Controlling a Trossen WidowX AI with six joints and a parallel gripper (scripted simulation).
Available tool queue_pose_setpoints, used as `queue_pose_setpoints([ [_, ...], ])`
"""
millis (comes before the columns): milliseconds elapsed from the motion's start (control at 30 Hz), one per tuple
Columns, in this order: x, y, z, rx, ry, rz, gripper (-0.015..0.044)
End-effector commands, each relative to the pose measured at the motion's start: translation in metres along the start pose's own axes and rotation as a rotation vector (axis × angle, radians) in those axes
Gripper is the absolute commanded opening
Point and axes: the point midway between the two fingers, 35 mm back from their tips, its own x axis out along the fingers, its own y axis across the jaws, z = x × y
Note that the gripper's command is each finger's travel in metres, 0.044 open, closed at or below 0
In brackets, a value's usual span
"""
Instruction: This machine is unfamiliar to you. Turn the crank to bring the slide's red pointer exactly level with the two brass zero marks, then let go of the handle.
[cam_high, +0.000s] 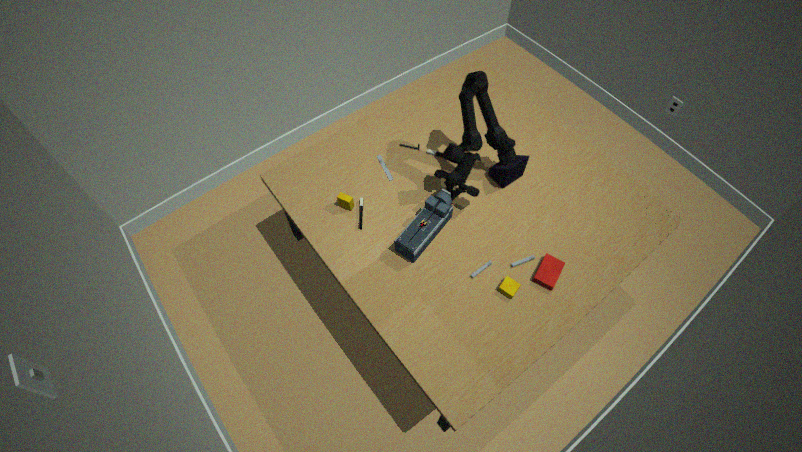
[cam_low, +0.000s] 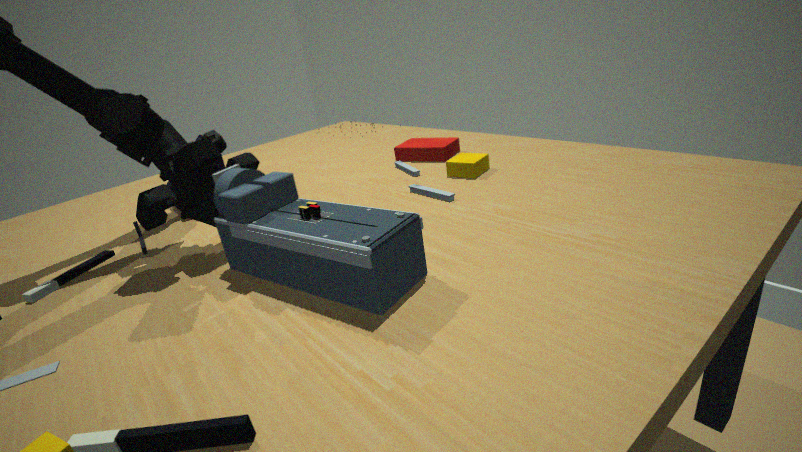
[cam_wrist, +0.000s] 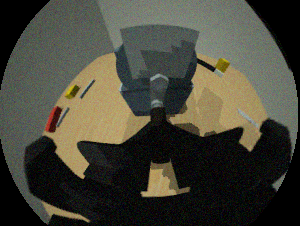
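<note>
The blue-grey machine stands on the table, with its crank end toward the arm. The red pointer on its top is close beside the two brass marks; in the exterior view it looks slightly past them, away from the crank end. The exact offset is too small to tell. My gripper is at the crank end, shut on the crank handle, which shows grey just beyond the dark fingertips in the wrist view. The pointer is hidden there behind the grey crank end. In the exterior view the handle is hidden.
A red block and a yellow block lie on one side with two grey bars. Another yellow block, a black-and-white bar and a grey bar lie on the other side.
</note>
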Motion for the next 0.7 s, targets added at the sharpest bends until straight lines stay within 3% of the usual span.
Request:
queue_pose_setpoints([
  [0, 0.0, -0.0092, -0.0002, 0.012, 0.006, -0.027, 0.0],
  [667, -0.0012, -0.0133, 0.0008, 0.012, 0.006, -0.027, 0.0],
])
